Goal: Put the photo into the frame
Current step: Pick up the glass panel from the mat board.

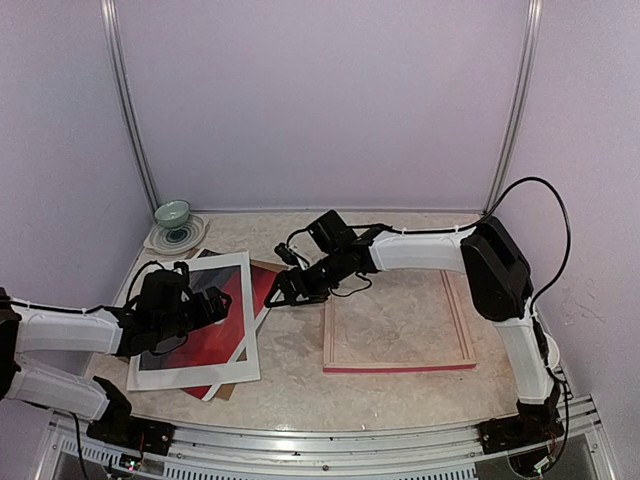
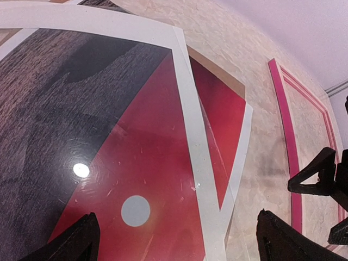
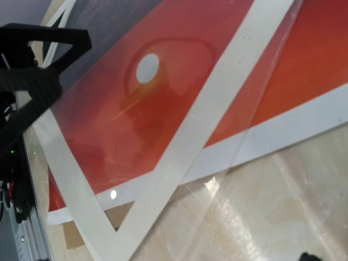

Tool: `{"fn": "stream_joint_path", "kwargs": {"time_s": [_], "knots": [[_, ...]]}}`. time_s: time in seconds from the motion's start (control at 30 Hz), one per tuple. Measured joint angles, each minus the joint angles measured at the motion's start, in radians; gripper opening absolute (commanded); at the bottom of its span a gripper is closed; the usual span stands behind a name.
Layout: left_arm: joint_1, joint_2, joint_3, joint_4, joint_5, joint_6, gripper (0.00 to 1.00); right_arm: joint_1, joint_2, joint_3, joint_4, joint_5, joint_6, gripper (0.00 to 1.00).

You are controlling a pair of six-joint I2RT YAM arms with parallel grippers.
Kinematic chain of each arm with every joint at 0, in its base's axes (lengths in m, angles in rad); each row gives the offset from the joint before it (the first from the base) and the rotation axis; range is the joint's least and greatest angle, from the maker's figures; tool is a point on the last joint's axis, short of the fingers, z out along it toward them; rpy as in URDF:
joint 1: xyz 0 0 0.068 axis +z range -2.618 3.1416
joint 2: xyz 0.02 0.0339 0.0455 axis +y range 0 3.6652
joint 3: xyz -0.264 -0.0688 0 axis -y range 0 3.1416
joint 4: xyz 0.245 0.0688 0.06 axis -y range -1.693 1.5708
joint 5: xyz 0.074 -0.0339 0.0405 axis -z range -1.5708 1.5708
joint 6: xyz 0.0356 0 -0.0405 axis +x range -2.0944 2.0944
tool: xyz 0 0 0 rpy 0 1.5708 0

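glossy photo (image 2: 147, 163), matt white mat board (image 2: 190, 125), pale wooden frame (image 1: 398, 367), smooth marbled table (image 1: 290, 355)

This looks like a robotics lab's test cell, not a home or a shop. Plain pale walls (image 1: 320, 100) box in the table (image 1: 290, 352) on three sides, joined by bare metal posts (image 1: 128, 110). The left arm (image 1: 70, 330) and right arm (image 1: 430, 250) are bolted to a slotted aluminium rail (image 1: 330, 445) along the near edge, and a black cable (image 1: 566, 235) loops loose by the right wall. The one homely thing is a small bowl (image 1: 172, 213) in the far left corner, on what may be a saucer.
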Motion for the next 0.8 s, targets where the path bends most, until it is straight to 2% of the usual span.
{"fn": "stream_joint_path", "kwargs": {"time_s": [0.8], "knots": [[-0.012, 0.083, -0.064, 0.124, 0.045, -0.016, 0.99, 0.007, 0.143, 0.108, -0.006, -0.077, 0.075, 0.99]]}}
